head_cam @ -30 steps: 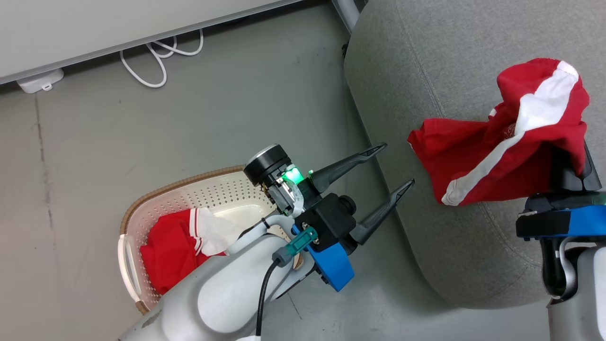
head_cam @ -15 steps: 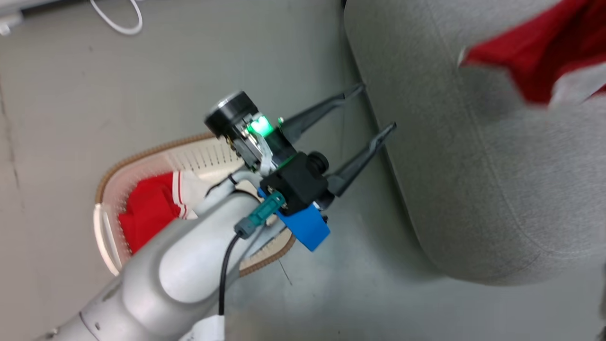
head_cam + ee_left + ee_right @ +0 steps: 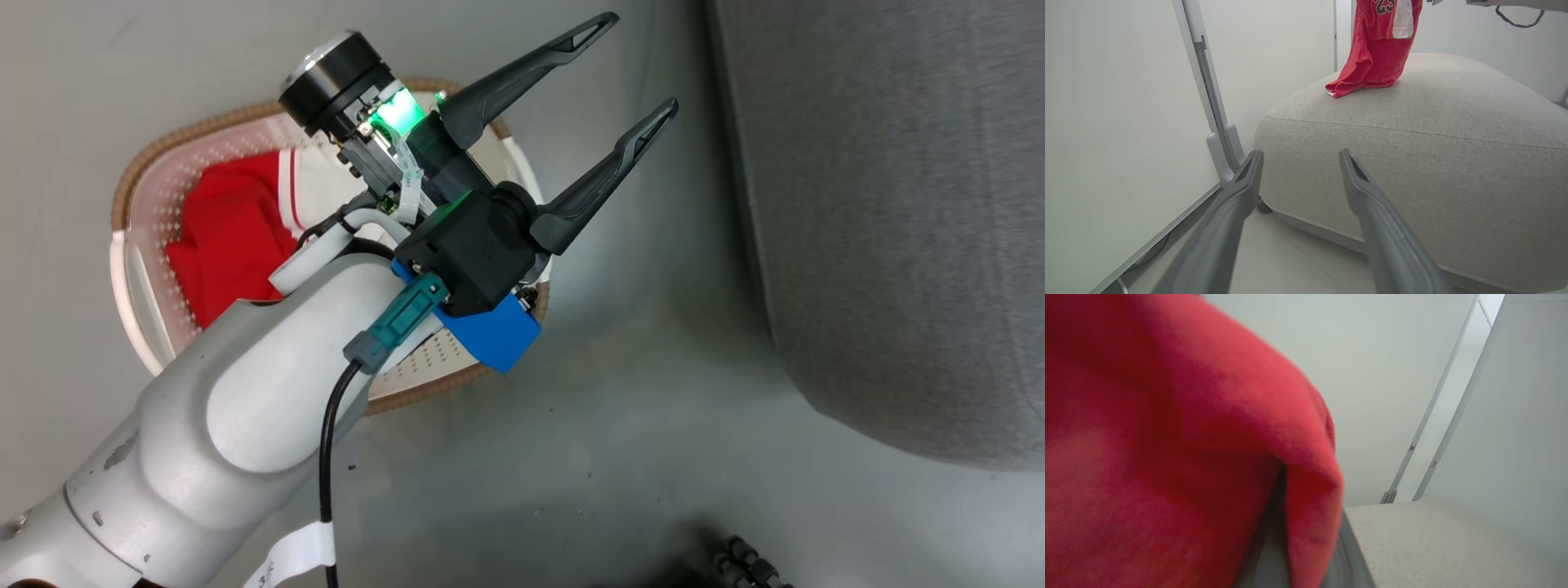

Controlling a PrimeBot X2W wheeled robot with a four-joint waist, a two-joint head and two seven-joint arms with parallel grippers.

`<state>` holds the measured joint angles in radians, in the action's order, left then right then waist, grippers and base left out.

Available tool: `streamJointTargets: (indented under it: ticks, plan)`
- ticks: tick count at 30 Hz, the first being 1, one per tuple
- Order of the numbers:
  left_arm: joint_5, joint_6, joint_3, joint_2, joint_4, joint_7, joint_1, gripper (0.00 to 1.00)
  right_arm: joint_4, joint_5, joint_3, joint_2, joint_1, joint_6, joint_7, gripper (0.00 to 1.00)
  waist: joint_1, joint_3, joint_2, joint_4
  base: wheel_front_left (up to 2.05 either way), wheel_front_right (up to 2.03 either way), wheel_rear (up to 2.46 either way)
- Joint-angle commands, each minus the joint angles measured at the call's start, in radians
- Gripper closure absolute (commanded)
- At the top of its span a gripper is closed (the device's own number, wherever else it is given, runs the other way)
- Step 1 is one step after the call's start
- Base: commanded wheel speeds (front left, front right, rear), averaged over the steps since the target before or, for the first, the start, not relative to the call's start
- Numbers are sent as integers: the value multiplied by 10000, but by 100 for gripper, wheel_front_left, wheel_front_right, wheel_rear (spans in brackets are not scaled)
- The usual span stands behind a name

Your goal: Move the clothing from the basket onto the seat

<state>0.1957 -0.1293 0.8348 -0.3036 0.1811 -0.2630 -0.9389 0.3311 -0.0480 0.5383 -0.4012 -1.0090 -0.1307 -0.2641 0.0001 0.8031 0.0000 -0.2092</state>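
The basket (image 3: pixel 163 147) stands on the floor at the left of the head view, with one red and white piece of clothing (image 3: pixel 220 237) in it. My left gripper (image 3: pixel 639 64) hangs open and empty above the basket's right end, fingers pointing toward the grey seat (image 3: pixel 882 204). In the left wrist view that gripper (image 3: pixel 1300 157) faces the seat's side (image 3: pixel 1412 134). A second red garment (image 3: pixel 1376 53) with dark numbers hangs from above, its lower end resting on the seat top. My right gripper is shut on this garment (image 3: pixel 1167 457). The cloth drapes over its dark finger (image 3: pixel 1269 547).
A white wall panel on a grey metal foot (image 3: pixel 1218 134) stands close to the seat's far corner. Bare grey floor (image 3: pixel 620 425) lies between basket and seat. Something dark and ribbed (image 3: pixel 747 563) sits at the bottom edge of the head view.
The head camera has swung, so the basket sits higher in the picture. The red garment and my right gripper have left that view. My left gripper stays open.
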Motion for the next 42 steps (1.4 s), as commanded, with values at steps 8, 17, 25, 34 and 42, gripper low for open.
streamJointTargets:
  ticks: [8, 17, 25, 34, 42]
  plan:
    - [-133, -12, 36, -147, -149, -27, -169, 0, 1565, 927, 421, 905, 305, -1, -6, 100, -1, 811, 0, 274, 0, 0, 0]
    - [-57, -7, 74, -168, -33, -27, -30, 0, 2192, 847, 605, 1311, 830, -1, -6, 0, -1, 521, 0, 186, 0, 0, 0]
    - [80, 108, -133, 55, -12, -26, 416, 0, 1635, 773, -58, 1470, 2320, 1, -6, 0, -1, -472, 0, 144, 0, 0, 0]
    - [298, 307, -875, 397, -12, -27, 1369, 0, 517, 333, -864, 1519, 4798, -1, -7, 0, -1, -2033, 0, 286, 0, 0, 0]
    - [513, 780, -2565, 678, 13, -27, 2807, 0, -1180, 33, -1747, 2094, 6082, -1, -7, 0, -1, -3618, 0, 667, 0, 0, 0]
